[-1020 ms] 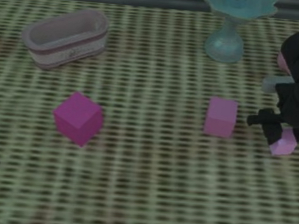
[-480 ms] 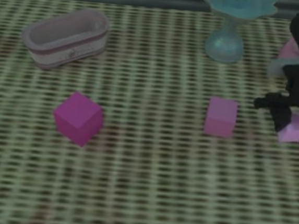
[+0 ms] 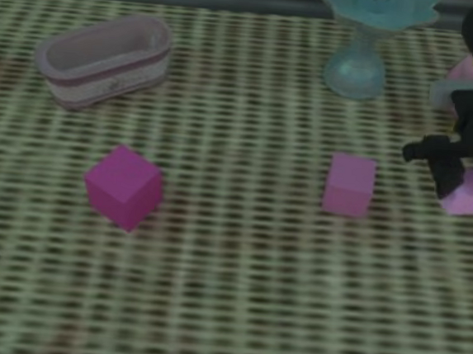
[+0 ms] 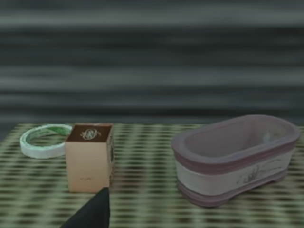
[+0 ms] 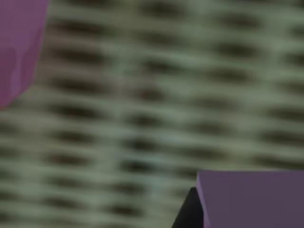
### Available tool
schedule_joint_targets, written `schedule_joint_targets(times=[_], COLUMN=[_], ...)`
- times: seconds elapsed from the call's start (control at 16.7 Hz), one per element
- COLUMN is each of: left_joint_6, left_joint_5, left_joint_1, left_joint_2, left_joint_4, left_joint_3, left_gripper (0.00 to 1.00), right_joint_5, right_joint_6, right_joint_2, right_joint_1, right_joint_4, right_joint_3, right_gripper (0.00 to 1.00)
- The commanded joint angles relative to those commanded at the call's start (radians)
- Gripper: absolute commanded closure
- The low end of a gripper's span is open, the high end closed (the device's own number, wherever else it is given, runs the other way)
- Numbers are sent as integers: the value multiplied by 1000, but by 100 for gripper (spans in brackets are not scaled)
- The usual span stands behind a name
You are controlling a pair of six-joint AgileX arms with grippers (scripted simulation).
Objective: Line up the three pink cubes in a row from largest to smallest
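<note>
Three pink cubes (image 3: 123, 186) (image 3: 349, 184) (image 3: 469, 194) (smallest in right claw (image 3: 462, 176))

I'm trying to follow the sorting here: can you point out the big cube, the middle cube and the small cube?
Big cube (image 3: 120, 177): top view, its top face.
Middle cube (image 3: 350, 184): top view, its top face.
Small cube (image 3: 469, 196): top view, the corner showing beside the right gripper (image 3: 467, 174).

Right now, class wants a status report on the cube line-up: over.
Right gripper shut on small cube, right edge. Left arm parked, left edge. Large cube and medium cube down, path between clear.
</note>
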Motion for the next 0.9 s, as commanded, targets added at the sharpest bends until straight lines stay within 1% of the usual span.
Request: schedule_joint_targets(times=[0.12, 0.24, 0.72, 0.9], left_joint_6=[0, 0, 0, 0], left_joint_5=[0, 0, 0, 0], left_joint_1=[0, 0, 0, 0], left_joint_2=[0, 0, 0, 0], left_joint_4=[0, 0, 0, 0], left_joint_3=[0, 0, 0, 0], left_gripper=[0, 0, 0, 0], right_joint_5=[2, 5, 17, 21], right_joint_6=[56, 146, 604, 681], right_joint_2=[-18, -46, -205, -244], right_joint_1=[48, 119, 474, 544], right_joint_4=[-2, -5, -15, -11], right_joint_3=[-16, -44, -204, -237], right_gripper=[100, 100, 100, 100])
